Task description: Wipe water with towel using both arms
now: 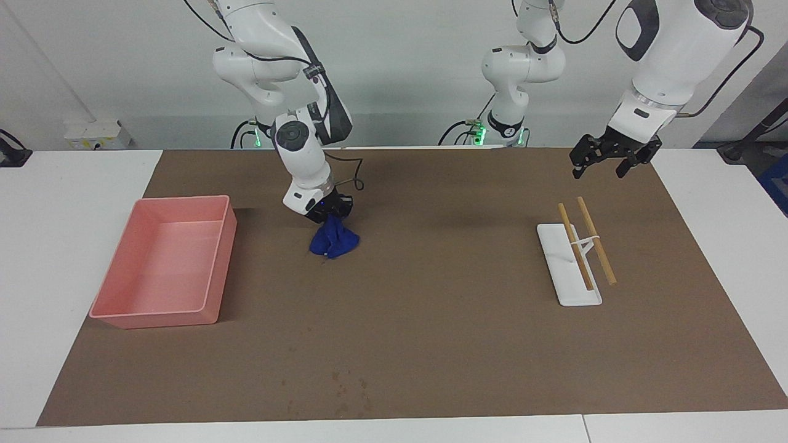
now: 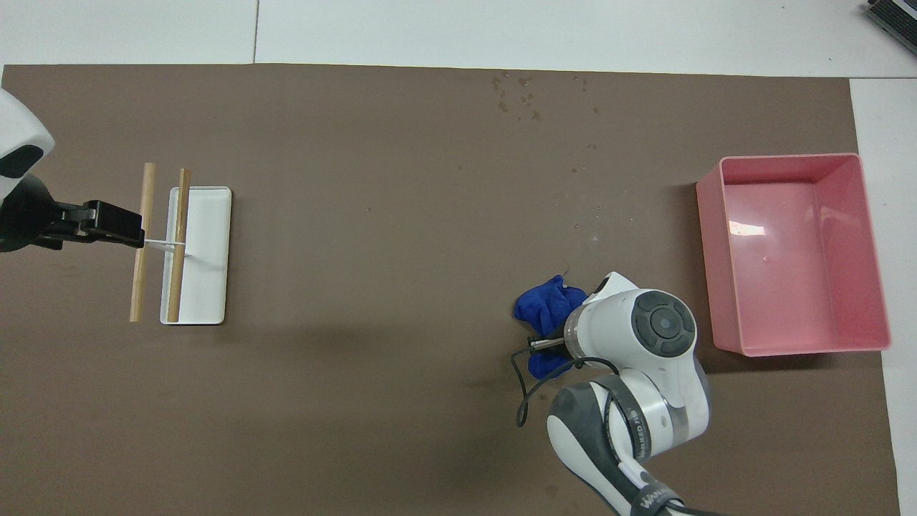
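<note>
The blue towel (image 1: 334, 242) (image 2: 542, 308) hangs bunched from my right gripper (image 1: 329, 216), which is shut on its top. The towel's lower folds touch the brown mat (image 1: 431, 332) beside the pink tray (image 1: 163, 320). In the overhead view the right wrist covers the gripper and part of the towel. Water drops (image 1: 348, 384) (image 2: 519, 93) dot the mat near its edge farthest from the robots, and a few more drops (image 2: 589, 222) lie closer to the towel. My left gripper (image 1: 598, 173) (image 2: 140, 233) waits open in the air over the mat beside the white rack (image 1: 569, 271).
The pink tray (image 2: 788, 158) stands at the right arm's end of the mat. The white rack (image 2: 208, 251) carries two wooden sticks (image 2: 147, 244) at the left arm's end. White table surface surrounds the mat.
</note>
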